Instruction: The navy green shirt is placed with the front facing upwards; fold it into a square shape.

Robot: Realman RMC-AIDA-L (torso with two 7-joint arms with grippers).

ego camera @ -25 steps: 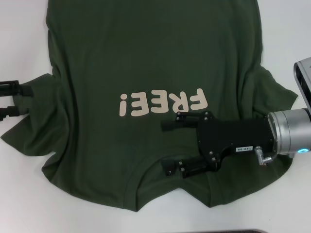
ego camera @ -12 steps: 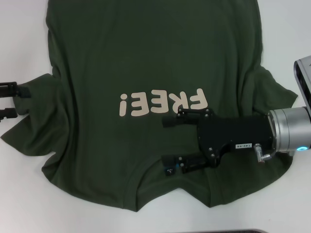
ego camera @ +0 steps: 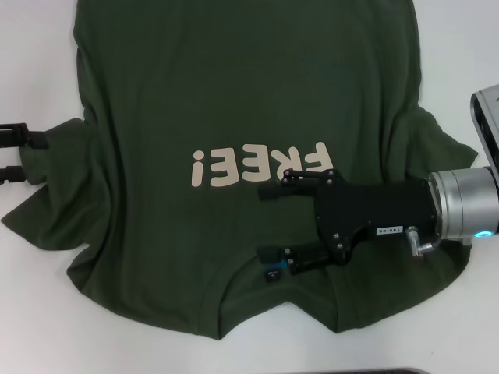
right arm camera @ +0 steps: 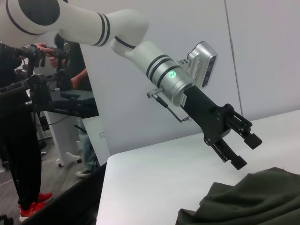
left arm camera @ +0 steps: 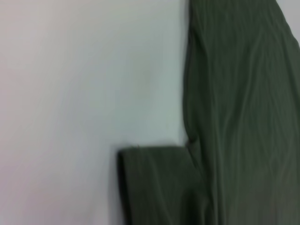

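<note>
Where olive cotton shirt [ego camera: 234,101] lies rumpled, open black right pincer [ego camera: 268,234] above.

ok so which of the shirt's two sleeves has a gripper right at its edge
The sleeve on the robot's left side of the navy green shirt: the left gripper sits at its outer edge. The other sleeve has none; the right gripper hovers open near the collar.

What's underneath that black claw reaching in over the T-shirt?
Under the right gripper, fingers open, lies the navy green shirt near its collar, just beside the FREE! print. The cloth under the black gripper body is covered. The left gripper sits by a sleeve.
</note>
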